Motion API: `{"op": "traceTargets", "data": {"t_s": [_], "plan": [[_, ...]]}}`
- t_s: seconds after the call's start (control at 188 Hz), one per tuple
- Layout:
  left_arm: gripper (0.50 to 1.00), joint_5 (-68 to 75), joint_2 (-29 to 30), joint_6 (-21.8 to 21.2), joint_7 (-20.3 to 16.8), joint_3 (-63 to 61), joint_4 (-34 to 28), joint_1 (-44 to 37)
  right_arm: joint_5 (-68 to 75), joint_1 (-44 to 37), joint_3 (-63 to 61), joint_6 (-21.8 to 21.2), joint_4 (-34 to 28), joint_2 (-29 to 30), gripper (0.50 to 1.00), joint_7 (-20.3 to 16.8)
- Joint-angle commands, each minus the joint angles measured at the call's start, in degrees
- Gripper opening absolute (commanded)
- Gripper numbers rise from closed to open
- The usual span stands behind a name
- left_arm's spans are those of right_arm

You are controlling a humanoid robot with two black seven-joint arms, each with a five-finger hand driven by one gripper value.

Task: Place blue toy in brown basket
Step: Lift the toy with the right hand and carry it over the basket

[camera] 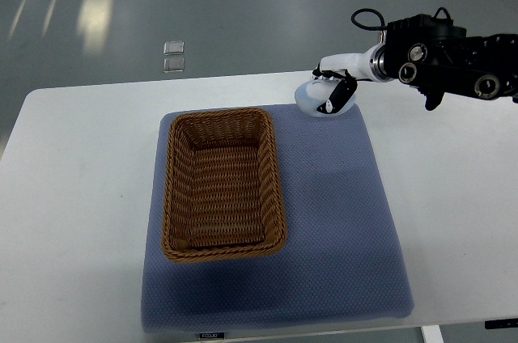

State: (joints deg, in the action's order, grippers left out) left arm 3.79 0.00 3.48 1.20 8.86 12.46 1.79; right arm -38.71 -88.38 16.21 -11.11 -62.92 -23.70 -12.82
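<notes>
Reaching in from the right, my right hand [333, 84] had its fingers curled over a pale blue toy [312, 99] at the far right corner of the blue mat [340, 222]. The brown basket [222, 185] sat on the mat's left half, well apart, on the white table [73, 197].

Right arm [453, 56] cut off by the right edge. Object under the right hand [333, 88] partly covered; colour pale blue. Mat label [212, 335] too small to read.
</notes>
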Motion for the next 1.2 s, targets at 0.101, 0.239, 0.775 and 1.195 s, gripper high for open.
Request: {"op": "traceTargets", "data": {"t_s": [0.101,0.239,0.775,1.195], "plan": [[1.0,0.0,0.0,-0.1,0.0,-0.1,-0.2,0.0,5.8,-8.0,-0.2,-0.8,-5.5,0.9,0.584,0.1],[1.0,0.0,0.0,-0.1,-0.1,-0.1,-0.2,0.1,6.3,-9.2,0.4,-0.8,-4.8,7.7,0.588,0.2],[1.0,0.0,0.0,-0.1,-0.1,-0.2,0.4,0.1,5.5,0.0,1.8,0.7,5.1,23.7,0.625,2.1],[1.0,0.0,0.0,-0.1,0.0,-0.2,0.3,0.1,4.0,6.0,2.0,2.8,7.9,23.7,0.682,2.6]]}}
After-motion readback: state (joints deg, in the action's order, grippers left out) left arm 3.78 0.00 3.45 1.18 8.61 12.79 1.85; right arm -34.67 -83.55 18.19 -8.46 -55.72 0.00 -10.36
